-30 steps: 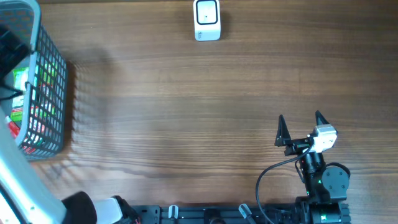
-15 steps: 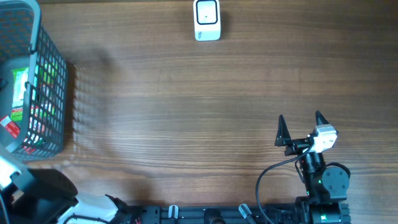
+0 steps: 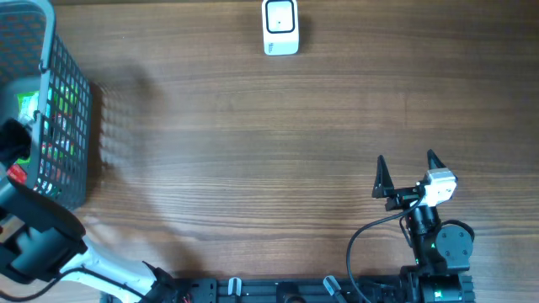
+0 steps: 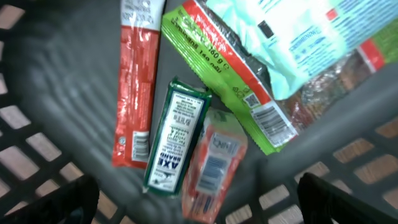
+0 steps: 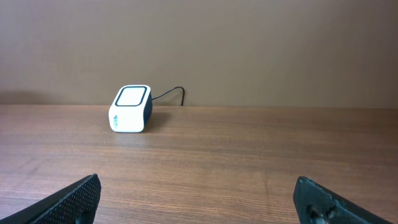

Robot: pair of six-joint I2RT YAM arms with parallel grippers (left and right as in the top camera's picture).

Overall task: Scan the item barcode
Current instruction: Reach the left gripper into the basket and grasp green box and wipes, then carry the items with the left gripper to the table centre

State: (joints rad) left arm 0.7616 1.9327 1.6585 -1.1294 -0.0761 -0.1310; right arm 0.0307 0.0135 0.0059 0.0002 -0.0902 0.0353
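Note:
Several items lie in the grey basket [image 3: 67, 101] at the table's left edge. The left wrist view looks down on them: a red stick pack [image 4: 134, 93], a dark green box [image 4: 177, 134], an orange pack [image 4: 214, 163] with a barcode, a green packet [image 4: 227, 62] with a barcode, and a pale mint bag [image 4: 298, 37]. My left gripper [image 4: 199, 200] hangs open above the orange pack and holds nothing. The white scanner [image 3: 280, 27] stands at the far middle of the table. My right gripper [image 3: 408, 171] stands open and empty near the front right, facing the scanner [image 5: 130, 109].
The basket's mesh wall [image 4: 348, 130] rises round the items on all sides. A cable runs from the back of the scanner. The left arm [image 3: 38, 244] reaches in from the front-left corner. Bare wooden tabletop [image 3: 253, 151] lies between basket, scanner and right arm.
The left arm has swung along the table's left edge and now leans in from the front-left corner, its gripper over the basket. The right arm and the scanner have not moved.

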